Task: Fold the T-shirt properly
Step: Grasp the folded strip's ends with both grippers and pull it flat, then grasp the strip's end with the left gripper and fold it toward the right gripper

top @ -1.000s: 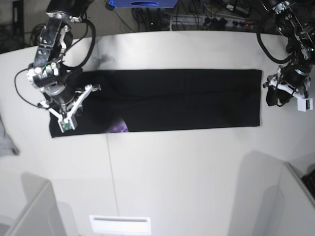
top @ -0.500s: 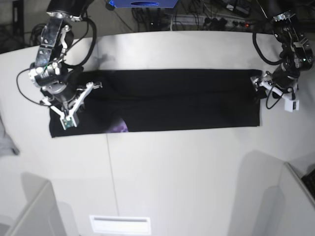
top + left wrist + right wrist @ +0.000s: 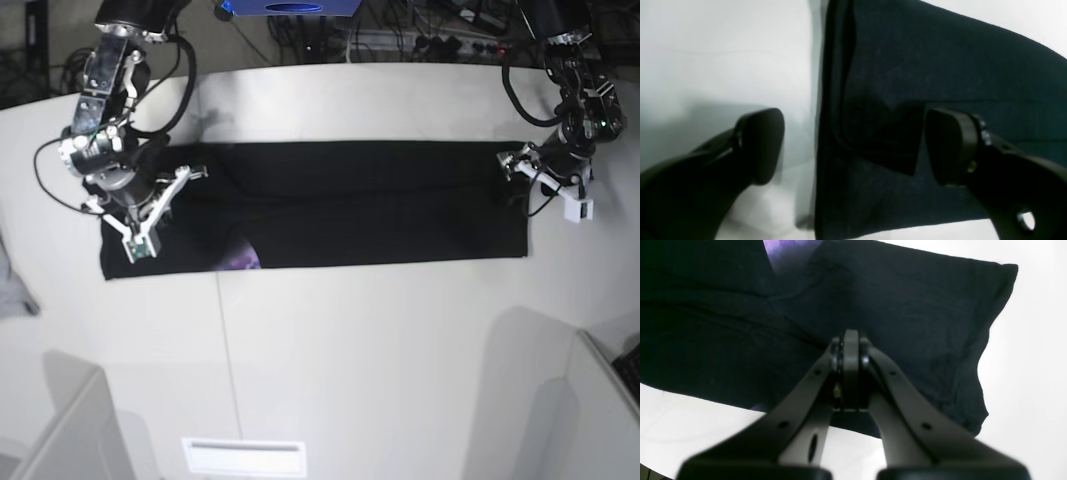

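We see soft, limp T-shirt (image 3: pixel 370 205); left gripper (image 3: pixel 853 146) wide, straddling its edge; right gripper (image 3: pixel 850 373) closed, empty. Grab hem corners.

T-shirt (image 3: pixel 370 205): big, black, made of soft cloth.
Shape: folded into one long, flat strip.
Place: it lies on the white table, running from side to side.
Print: a small purple bit peeks out at the lower edge near one end.
Ends: one end is straight, the other is a little wavy and wrinkled.
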